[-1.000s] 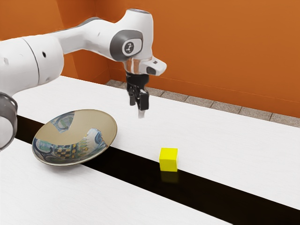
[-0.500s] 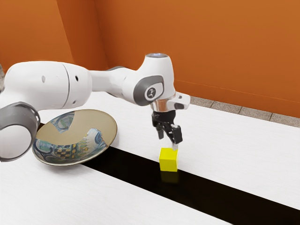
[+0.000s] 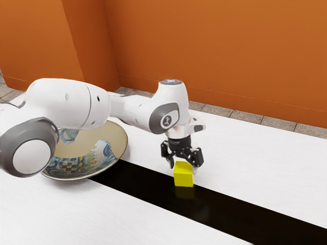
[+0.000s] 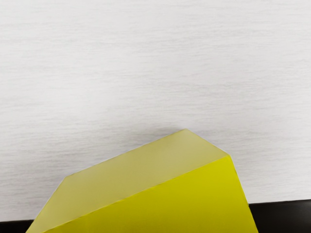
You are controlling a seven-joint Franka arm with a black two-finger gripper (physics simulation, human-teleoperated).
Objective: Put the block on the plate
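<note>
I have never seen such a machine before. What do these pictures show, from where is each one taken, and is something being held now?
The machine is one white robot arm, drawn by a simulator, with a black two-fingered claw at its end. The exterior view looks from the arm's side: the arm enters at that view's left and reaches toward its right. The wrist view comes from a camera on the arm's hand, so the yellow block looks very large there.

On the white table, which has a dark strip across it, are the block and a wide patterned plate. The arm partly hides the plate.

The claw is open around the block's upper part, so nothing seems to be held.
</note>
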